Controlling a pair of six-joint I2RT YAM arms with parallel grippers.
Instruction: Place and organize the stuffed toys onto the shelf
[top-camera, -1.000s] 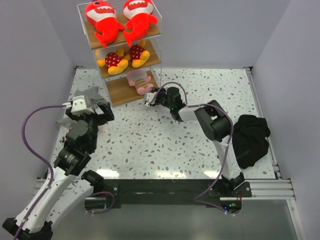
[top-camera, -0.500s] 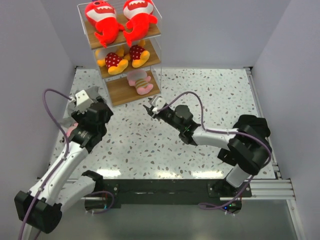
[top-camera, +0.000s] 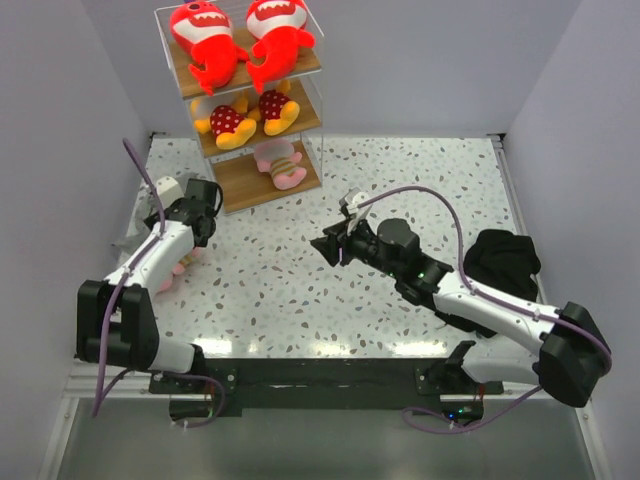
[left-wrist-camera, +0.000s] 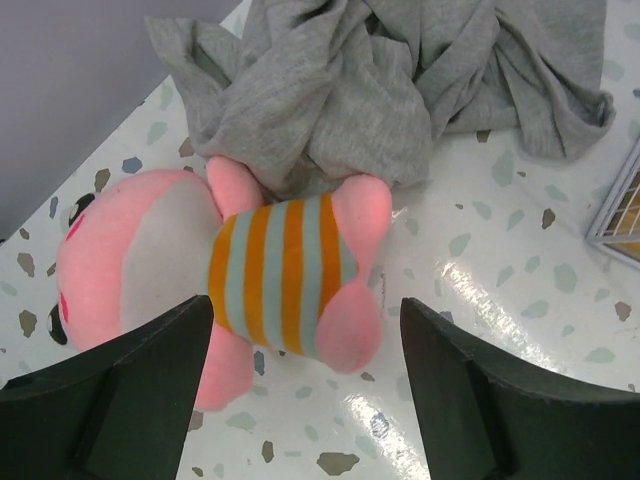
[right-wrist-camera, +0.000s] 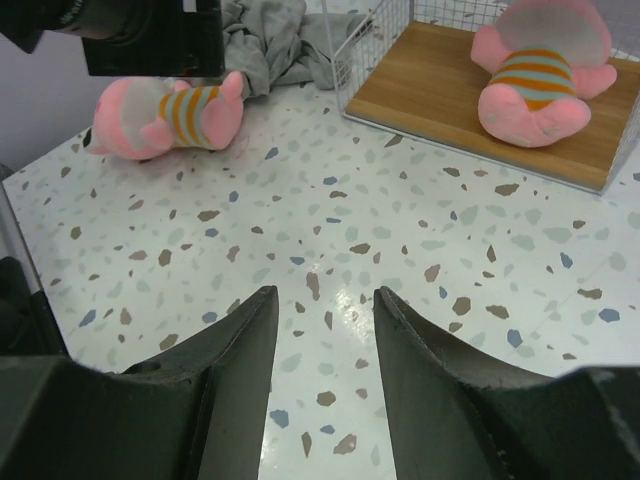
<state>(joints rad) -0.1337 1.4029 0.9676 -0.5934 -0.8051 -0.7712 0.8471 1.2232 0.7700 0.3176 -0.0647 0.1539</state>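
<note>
The shelf (top-camera: 235, 182) stands at the back left. Two red sharks (top-camera: 205, 42) lie on its top board and two yellow toys in red dotted clothes (top-camera: 228, 121) on the middle one. A pink striped toy (top-camera: 283, 166) (right-wrist-camera: 540, 80) rests on the bottom board. A second pink striped toy (left-wrist-camera: 270, 275) (right-wrist-camera: 165, 115) (top-camera: 179, 269) lies on the table against a grey cloth (left-wrist-camera: 400, 70). My left gripper (left-wrist-camera: 305, 305) (top-camera: 188, 245) hangs open just over it, a finger on each side, touching nothing. My right gripper (right-wrist-camera: 325, 295) (top-camera: 325, 245) is open and empty over mid-table.
A black cloth (top-camera: 505, 265) is heaped at the table's right edge. The grey cloth (right-wrist-camera: 265, 40) lies between the floor toy and the shelf's left corner. White walls close in the table on three sides.
My left arm has reached down over the pink toy on the table and its jaws have narrowed somewhat. My right arm has drawn back from the shelf's bottom board to mid-table.
</note>
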